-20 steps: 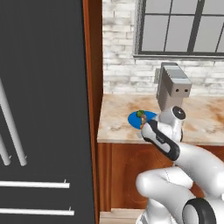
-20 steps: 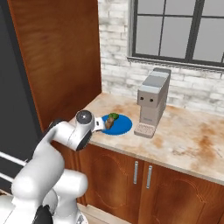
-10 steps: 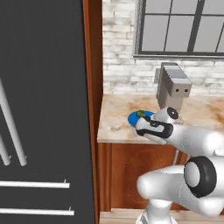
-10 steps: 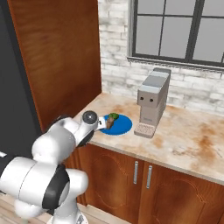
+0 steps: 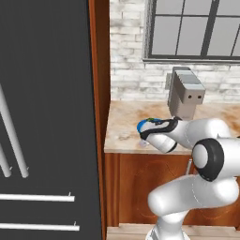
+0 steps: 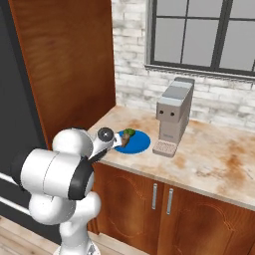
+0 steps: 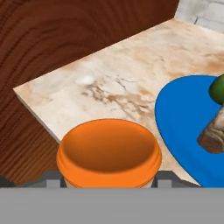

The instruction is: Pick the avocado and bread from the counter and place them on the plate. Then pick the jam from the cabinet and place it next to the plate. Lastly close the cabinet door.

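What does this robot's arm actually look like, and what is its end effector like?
The arm is built from glossy white, rounded segments joined by dark grey to black rings, like thick sausage links. No loose cables or lettering show. Its end effector is a small white two-finger gripper at the tip, past a round grey cap.

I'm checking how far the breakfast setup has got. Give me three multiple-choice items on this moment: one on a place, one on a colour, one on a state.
1. Where does the bread lie?
A. on the blue plate
B. on top of the coffee machine
C. on the floor

2. What colour is the lid of the jar between the fingers?
A. white
B. orange
C. black

3. What state is the gripper in?
A. wide open and empty
B. closed on the jar
C. holding the plate

Answers: 1 A, the brown lump sits on the blue disc beside the avocado. 2 B, the hand view shows an orange lid. 3 B, the jar sits right at the hand, over the counter.
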